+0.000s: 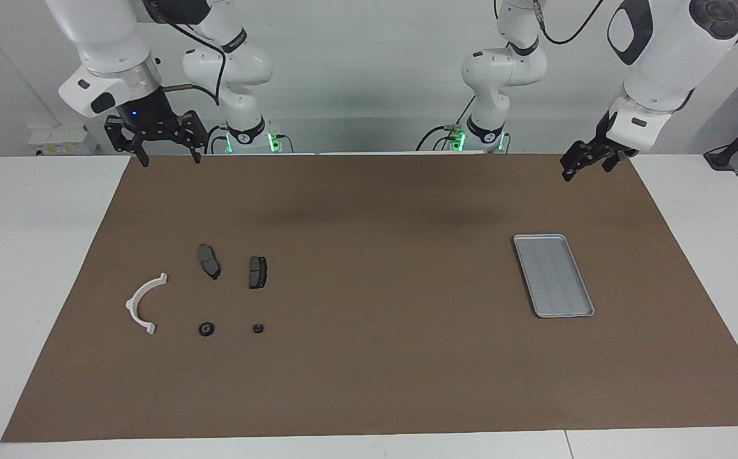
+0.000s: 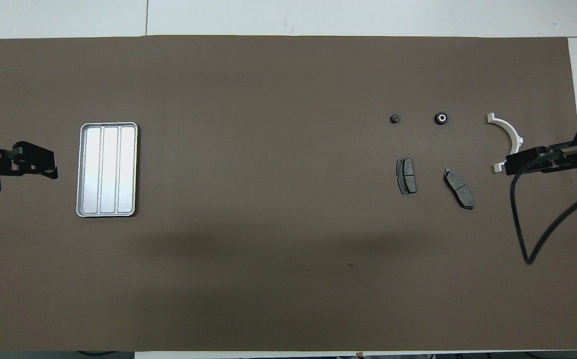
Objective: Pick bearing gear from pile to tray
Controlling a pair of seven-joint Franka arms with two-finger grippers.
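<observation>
The pile lies on the brown mat toward the right arm's end: a white half-ring bracket [image 1: 143,304] [image 2: 508,138], two dark grey pads [image 1: 209,261] [image 1: 257,271], and two small black round pieces. One round piece [image 1: 206,329] [image 2: 441,118] has a pale centre, the other [image 1: 258,328] [image 2: 394,118] is smaller. I cannot tell which of them is the bearing gear. The silver tray [image 1: 553,275] [image 2: 107,169] lies bare toward the left arm's end. My right gripper [image 1: 170,159] [image 2: 510,167] hangs open, high up, holding nothing. My left gripper [image 1: 570,172] [image 2: 52,172] waits open beside the tray.
The brown mat [image 1: 369,357] covers most of the white table. A black cable [image 2: 522,224] loops down from the right arm over the mat near the pile. The robots' bases [image 1: 245,131] stand at the table's edge.
</observation>
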